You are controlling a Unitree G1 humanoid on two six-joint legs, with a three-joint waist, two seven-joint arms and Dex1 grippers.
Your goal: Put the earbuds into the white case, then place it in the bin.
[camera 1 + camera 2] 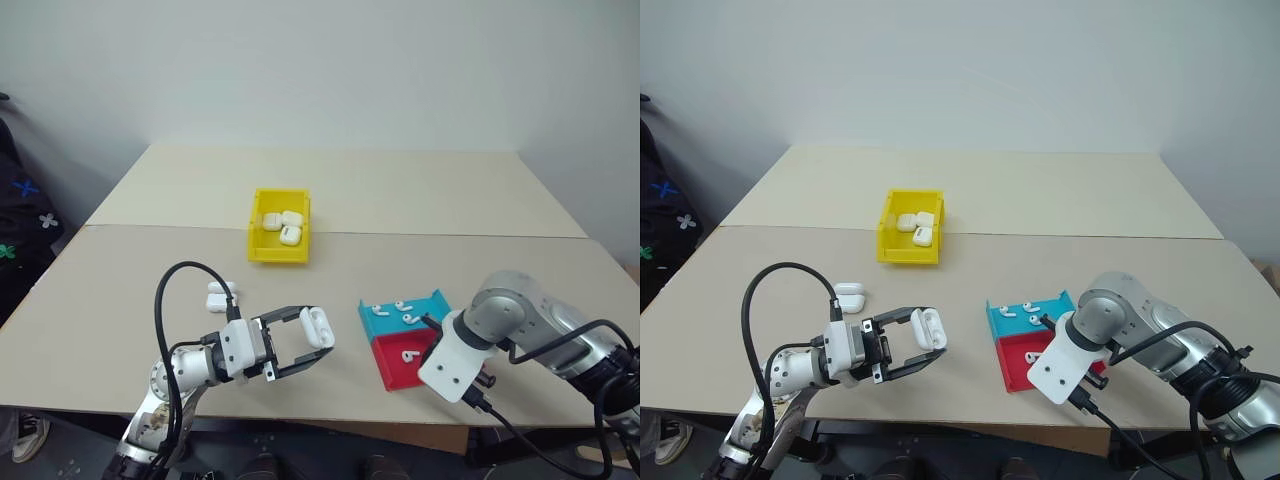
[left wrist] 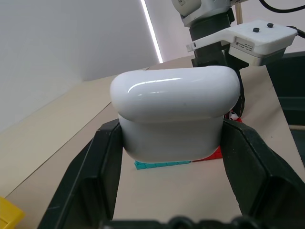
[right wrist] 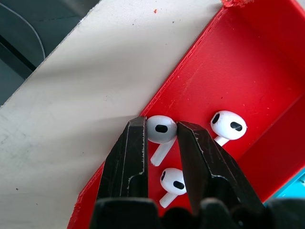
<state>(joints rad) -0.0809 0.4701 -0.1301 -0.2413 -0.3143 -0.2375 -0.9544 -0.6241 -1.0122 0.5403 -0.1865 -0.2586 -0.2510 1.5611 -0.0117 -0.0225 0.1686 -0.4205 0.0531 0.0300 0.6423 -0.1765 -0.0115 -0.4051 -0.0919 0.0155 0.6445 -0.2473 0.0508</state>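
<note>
On the bench (image 1: 120,300), the red tray half (image 3: 257,62) lay under the right gripper (image 3: 160,130); its fingers, narrowed, pinched 1 earbud (image 3: 161,129) by the head, stem trailing back between them; the left gripper (image 1: 318,343) clamped the white case (image 1: 318,325), lid open, alongside; the bin (image 1: 262,250) sat behind.

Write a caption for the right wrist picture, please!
Right hand pinches one earbud in the red tray.

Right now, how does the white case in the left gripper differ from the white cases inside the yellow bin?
The held case is clamped upright between the left gripper's fingers above the table; the three cases in the bin lie loose on its floor. The held case is alone; those in the yellow bin touch. All are glossy white, but only the held case's lid is open.
</note>
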